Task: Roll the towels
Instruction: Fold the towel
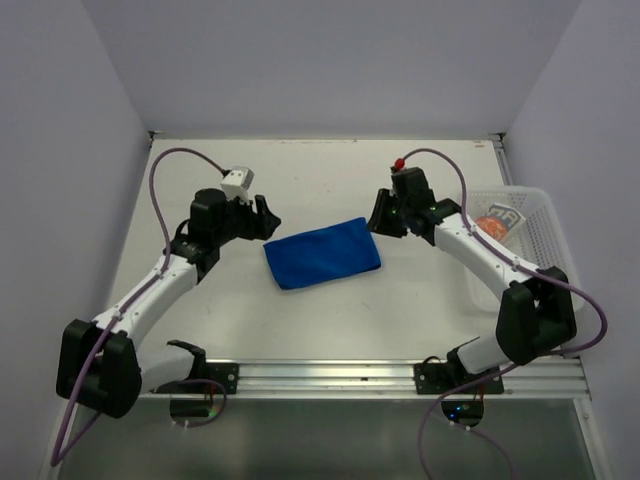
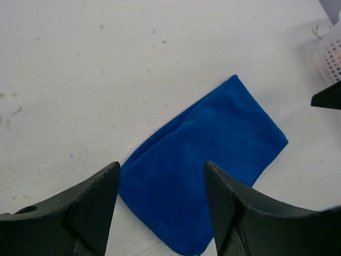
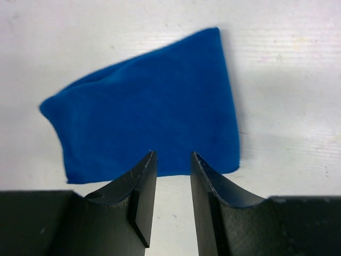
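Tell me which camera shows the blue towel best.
The top external view: the whole blue towel shows, with nothing covering it. The right wrist view shows it larger, but the right fingers cross its near edge. In the left wrist view the left fingers hide its near end.

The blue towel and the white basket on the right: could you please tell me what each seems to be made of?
The blue towel looks like soft napped fabric, perhaps microfibre or fleece: it has a matte, fuzzy surface and limp folded edges. The basket looks like rigid white plastic, slightly glossy, its walls a moulded grid of small holes.
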